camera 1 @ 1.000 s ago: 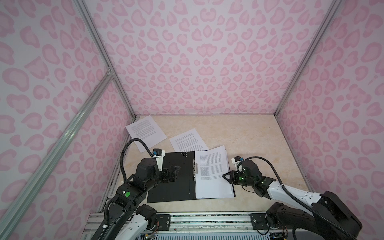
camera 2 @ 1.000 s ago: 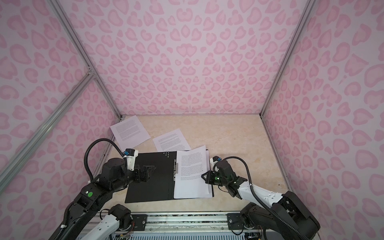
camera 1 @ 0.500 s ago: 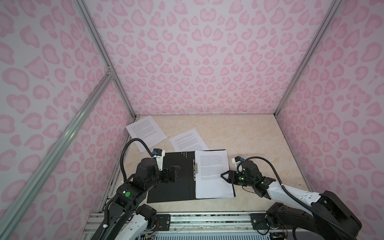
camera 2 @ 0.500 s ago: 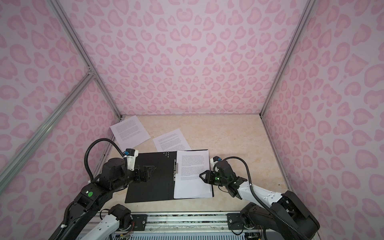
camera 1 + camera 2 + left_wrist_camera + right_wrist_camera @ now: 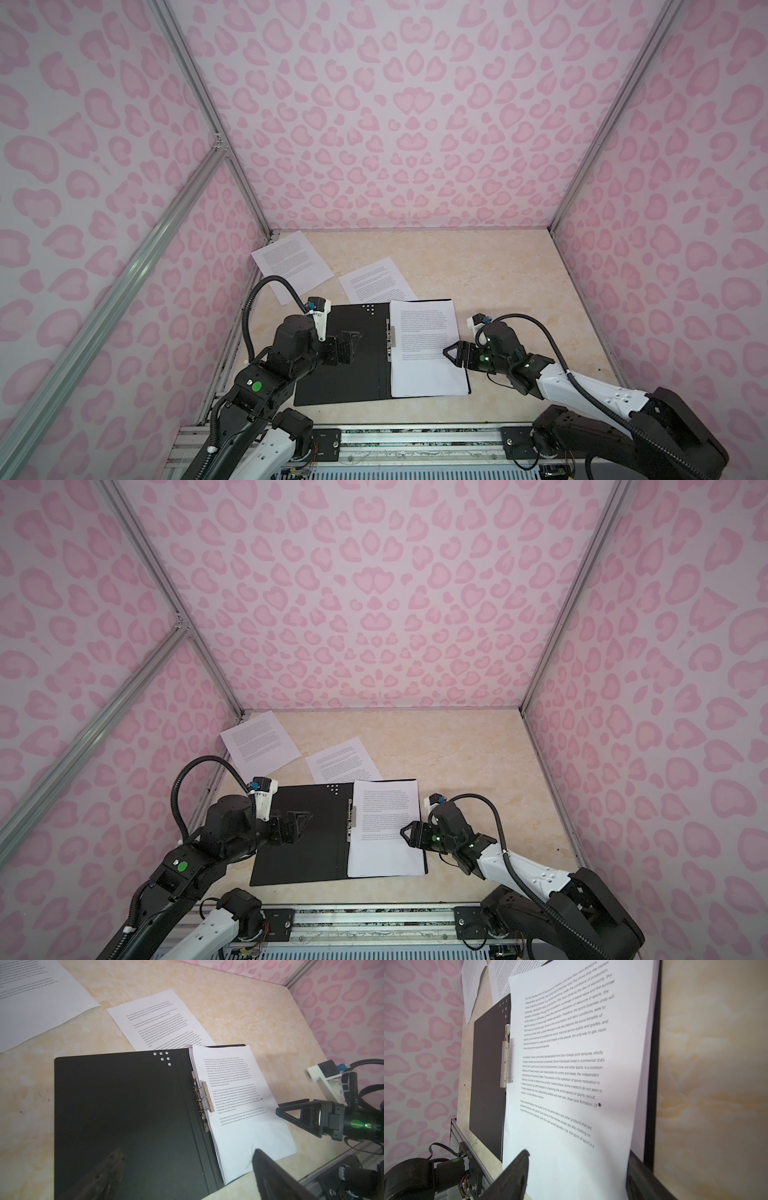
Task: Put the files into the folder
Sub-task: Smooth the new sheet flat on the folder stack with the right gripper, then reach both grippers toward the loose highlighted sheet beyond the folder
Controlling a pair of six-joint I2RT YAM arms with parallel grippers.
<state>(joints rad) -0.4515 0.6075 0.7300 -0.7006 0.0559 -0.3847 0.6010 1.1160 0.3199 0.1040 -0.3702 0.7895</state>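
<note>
The main risk lies at the right gripper (image 5: 451, 353). Its jaws are spread apart with nothing between them but the right edge of the stack of sheets (image 5: 428, 365), and one finger looks close to the top page. If that finger brushes the paper when the arm moves, the page could slide out of line or off the folder (image 5: 340, 374). I cannot tell whether the clip (image 5: 204, 1097) pins the stack.

The folder lies open, black side up, at the near middle of the worktop (image 5: 519, 291). The stack covers its right half.

Two pages are outside it: the far-left sheet (image 5: 291, 266) and the middle sheet (image 5: 376, 282), whose near corner meets the folder's far edge. Dragging that one may shift the folder.

The left gripper (image 5: 353, 338) hangs over the bare left half, jaws wide and empty.
</note>
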